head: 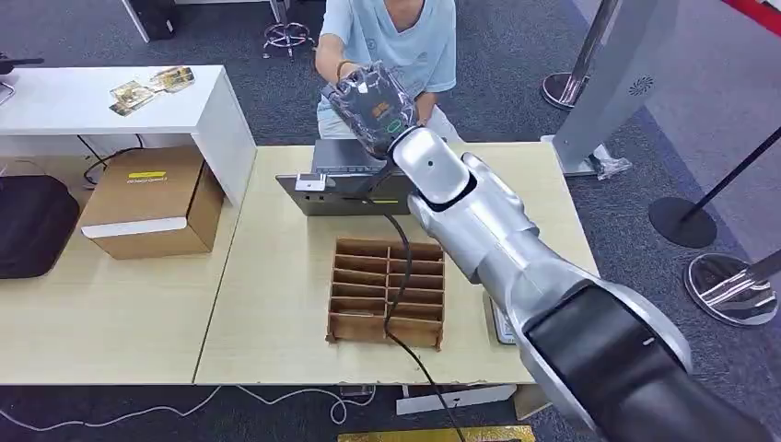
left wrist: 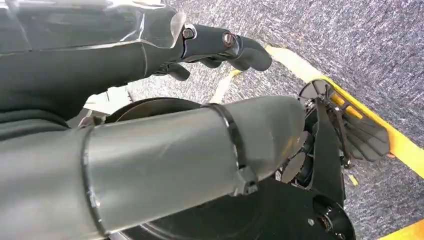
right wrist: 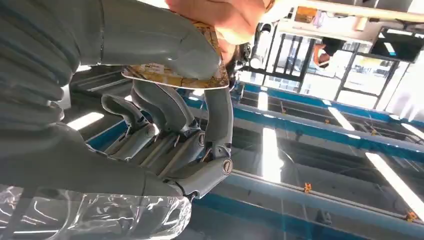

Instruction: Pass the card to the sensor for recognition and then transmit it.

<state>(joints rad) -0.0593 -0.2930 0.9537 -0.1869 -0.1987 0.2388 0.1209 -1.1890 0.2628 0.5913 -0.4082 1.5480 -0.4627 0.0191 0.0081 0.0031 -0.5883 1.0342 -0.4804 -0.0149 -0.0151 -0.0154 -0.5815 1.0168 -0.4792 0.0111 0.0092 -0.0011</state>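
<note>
Held in the right hand as a thin card [right wrist: 175, 77] with a gold-brown printed face, upper middle of the right wrist frame. Sitting as an open grey laptop on the table, upper middle of the head frame.

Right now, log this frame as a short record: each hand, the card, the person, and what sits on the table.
right hand: raised toward the person, pinching the card
card: between thumb and fingers; person's hand touching it
left hand: hanging over the floor, holding nothing
person: seated behind the table
table: open grey laptop, brown divided tray
</note>
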